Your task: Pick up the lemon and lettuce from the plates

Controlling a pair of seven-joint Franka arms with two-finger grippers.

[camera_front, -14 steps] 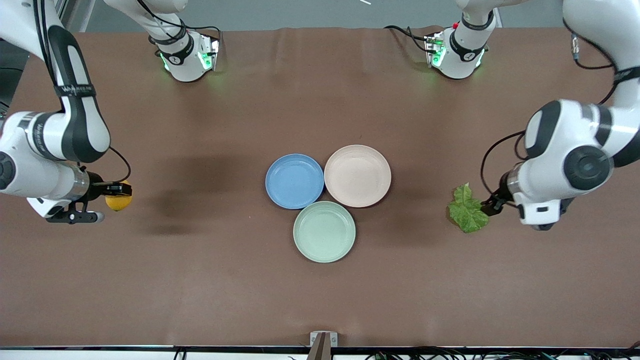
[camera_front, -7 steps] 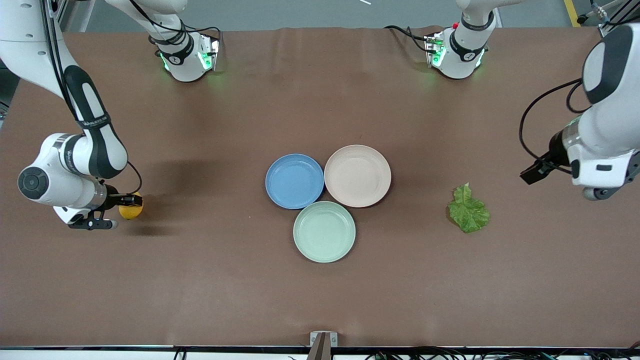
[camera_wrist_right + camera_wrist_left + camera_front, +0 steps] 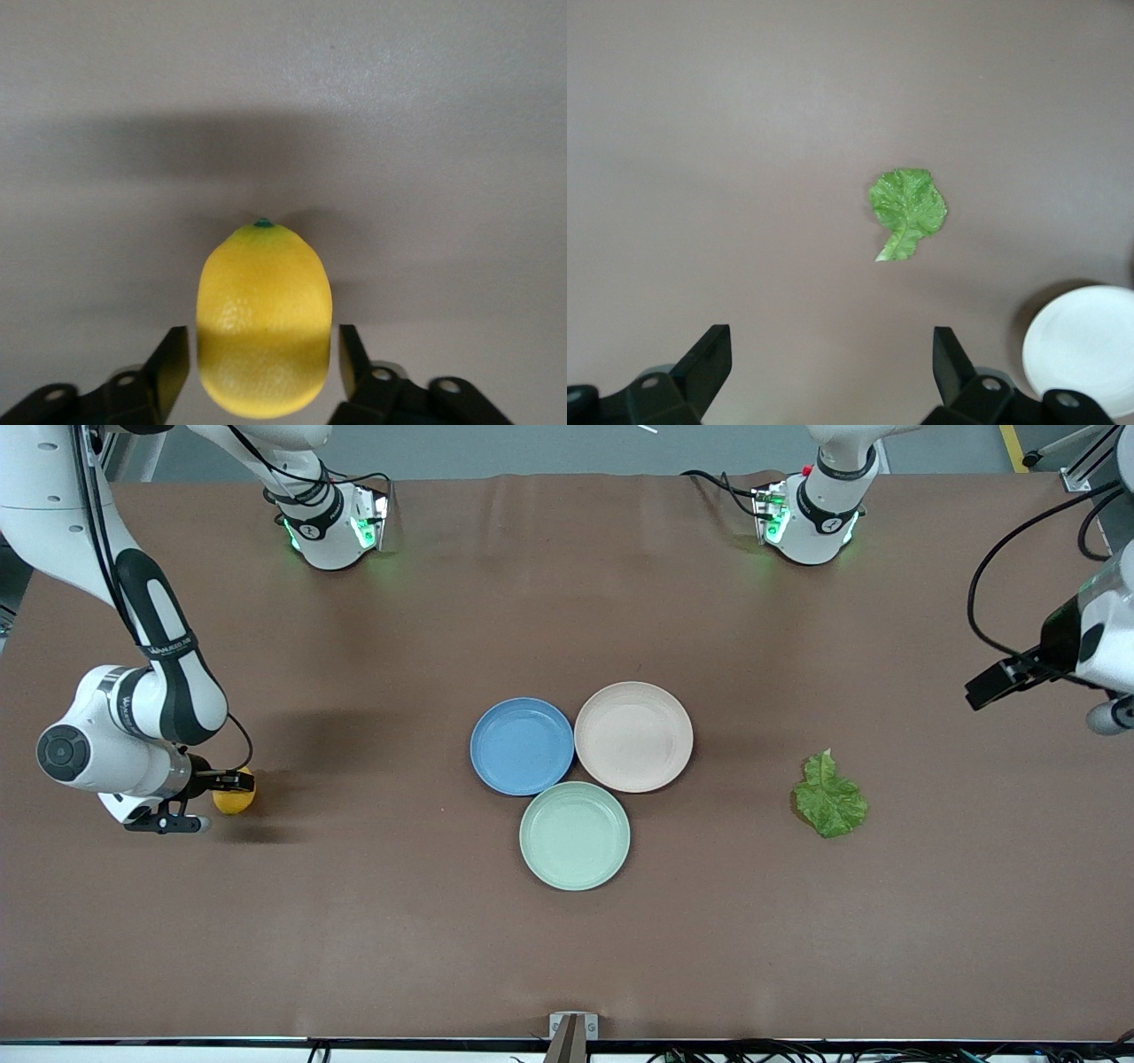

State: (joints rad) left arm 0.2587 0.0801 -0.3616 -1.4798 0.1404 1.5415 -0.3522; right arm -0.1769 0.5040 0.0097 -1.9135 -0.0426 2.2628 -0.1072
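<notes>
The lemon (image 3: 234, 801) lies on the brown table at the right arm's end, far from the plates. My right gripper (image 3: 229, 786) is low around it, its fingers open with a thin gap on each side of the lemon (image 3: 264, 319). The lettuce (image 3: 830, 795) lies flat on the table toward the left arm's end. My left gripper (image 3: 985, 689) is open and empty, high over the table's end, and its wrist view shows the lettuce (image 3: 908, 211) well off. The blue plate (image 3: 522, 745) and the beige plate (image 3: 633, 736) stand empty mid-table.
A mint-green plate (image 3: 574, 835) stands empty, nearer to the front camera than the other two and touching them. The rim of a pale plate (image 3: 1085, 350) shows in the left wrist view. The arms' bases stand along the table's back edge.
The left gripper let go of the lettuce, rose and drew away toward its end of the table. The right gripper came down with the lemon onto the table and then stayed nearly still.
</notes>
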